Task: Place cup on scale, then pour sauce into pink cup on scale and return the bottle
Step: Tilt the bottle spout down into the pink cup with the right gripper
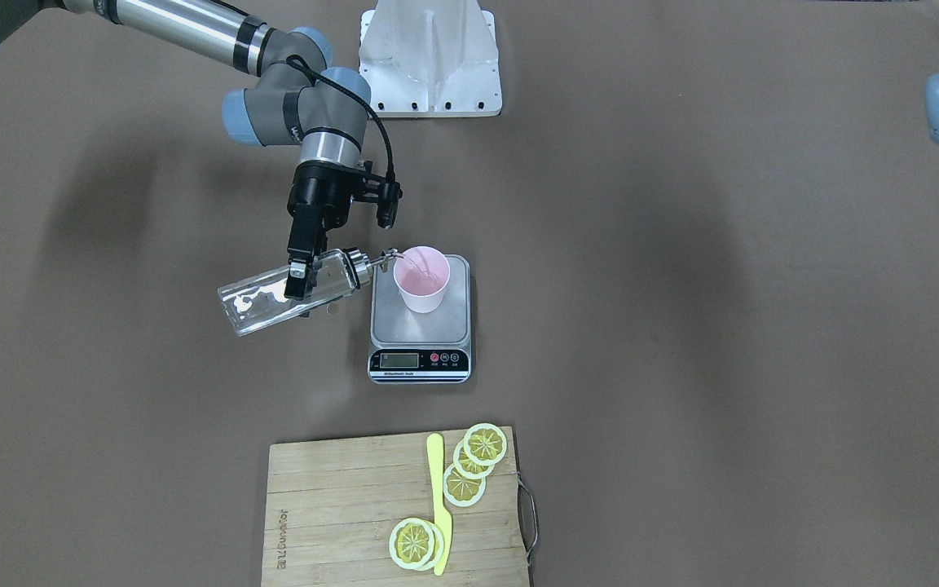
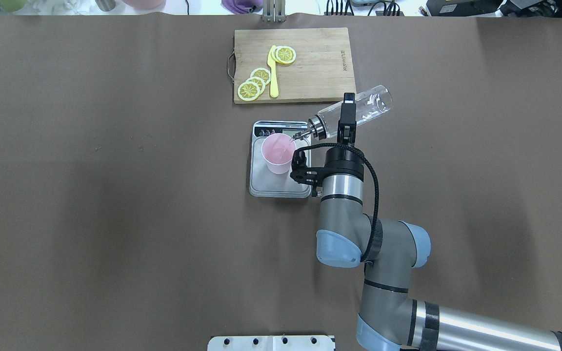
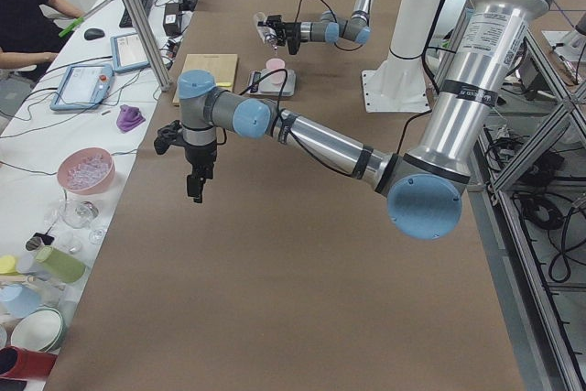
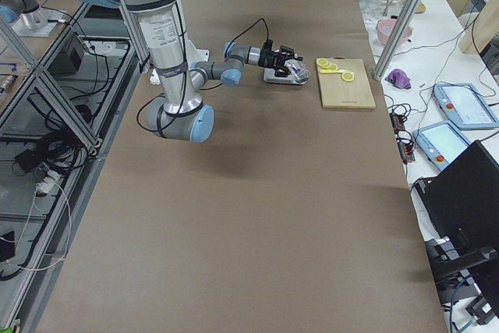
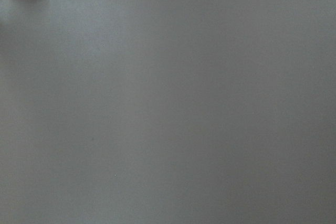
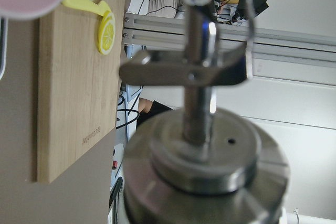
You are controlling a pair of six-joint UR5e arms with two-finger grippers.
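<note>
The pink cup (image 1: 422, 281) stands upright on the scale (image 1: 421, 334), toward its back. My right gripper (image 1: 300, 281) is shut on the bottle (image 1: 262, 303) at mid-body. It holds the bottle tilted almost level, above the table beside the scale. The silver pourer tip (image 1: 388, 257) sits at the cup's rim. Clear sauce (image 1: 251, 311) lies along the bottle's lower side, and a thin stream seems to run into the cup. The overhead view shows the cup (image 2: 277, 153), scale (image 2: 271, 187) and bottle (image 2: 370, 104). My left gripper (image 3: 195, 191) hangs over bare table; I cannot tell whether it is open or shut.
A wooden cutting board (image 1: 339, 505) with lemon slices (image 1: 469, 465) and a yellow knife (image 1: 438, 497) lies past the scale, on the operators' side. The white arm mount (image 1: 430, 57) is at the robot's edge. A cluttered side table (image 3: 82, 171) runs along the far side.
</note>
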